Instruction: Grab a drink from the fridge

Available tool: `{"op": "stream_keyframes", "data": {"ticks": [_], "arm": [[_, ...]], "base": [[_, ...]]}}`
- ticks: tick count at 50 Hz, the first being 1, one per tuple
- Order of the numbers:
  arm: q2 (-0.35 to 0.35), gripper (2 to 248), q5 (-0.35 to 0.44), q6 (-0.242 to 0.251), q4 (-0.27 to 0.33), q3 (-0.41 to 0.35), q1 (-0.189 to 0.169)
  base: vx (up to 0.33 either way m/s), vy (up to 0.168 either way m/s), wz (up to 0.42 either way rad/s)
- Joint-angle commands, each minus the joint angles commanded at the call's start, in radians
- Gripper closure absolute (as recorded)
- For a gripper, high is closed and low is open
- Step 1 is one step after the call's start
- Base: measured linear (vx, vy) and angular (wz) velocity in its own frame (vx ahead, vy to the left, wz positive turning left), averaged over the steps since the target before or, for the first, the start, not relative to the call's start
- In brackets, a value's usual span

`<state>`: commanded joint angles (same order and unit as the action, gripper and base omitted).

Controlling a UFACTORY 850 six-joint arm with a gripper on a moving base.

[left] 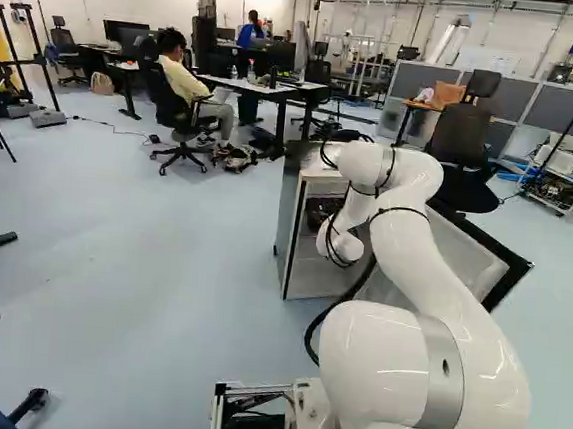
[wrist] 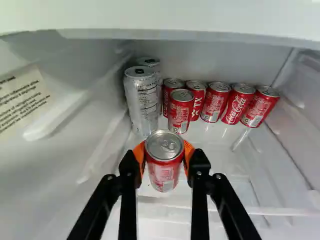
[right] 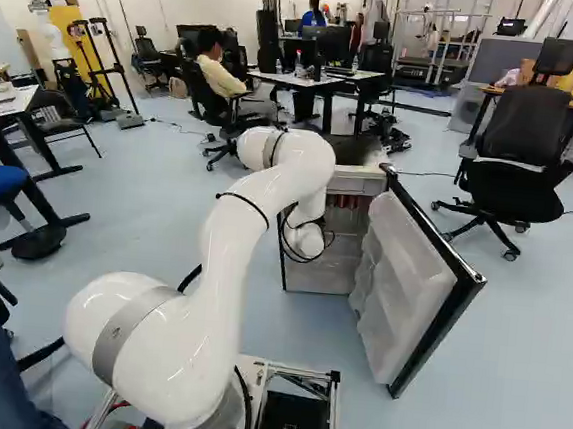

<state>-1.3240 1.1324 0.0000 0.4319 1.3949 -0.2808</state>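
End effector (wrist: 164, 153) had a red can (wrist: 164, 172) clamped, needing a level lift, then slow withdrawal over the fridge shelf's (wrist: 260, 211) front edge.

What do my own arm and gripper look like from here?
The arm is glossy white with rounded joints, a grey band around its thick lower section, narrow black straps and black cables. The gripper has black, linked fingers with orange pads.

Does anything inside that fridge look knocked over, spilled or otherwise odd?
Nothing stands out: the red cans and tall silver cans stand upright, with no spill visible. The gripper holds one red can upright between its orange pads.
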Motion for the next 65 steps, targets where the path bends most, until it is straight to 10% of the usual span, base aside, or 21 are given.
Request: {"op": "stream_keyframes", "data": {"ticks": [65], "arm": [[0.098,154,0.000,0.000,0.000,-0.148,-0.030]], "base": [[0.000,0.000,0.000]]}}
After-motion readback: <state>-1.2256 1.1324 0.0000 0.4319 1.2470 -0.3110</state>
